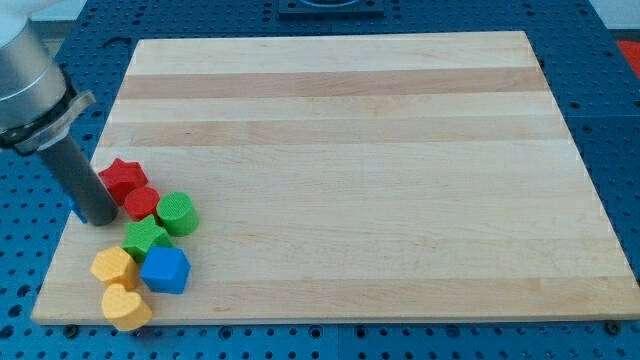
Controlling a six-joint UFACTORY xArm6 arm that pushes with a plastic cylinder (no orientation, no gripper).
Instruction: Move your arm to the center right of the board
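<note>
My rod comes down from the view's upper left, and my tip rests on the wooden board near its left edge. Just right of the tip lie a red star block and a red round block. A green round block sits right of those. Below are a green star block, a blue cube-like block, a yellow hexagonal block and a yellow heart block. A sliver of something blue shows behind the rod on its left.
The board lies on a blue perforated table. A dark mount shows at the view's top edge. The arm's grey body fills the upper left corner.
</note>
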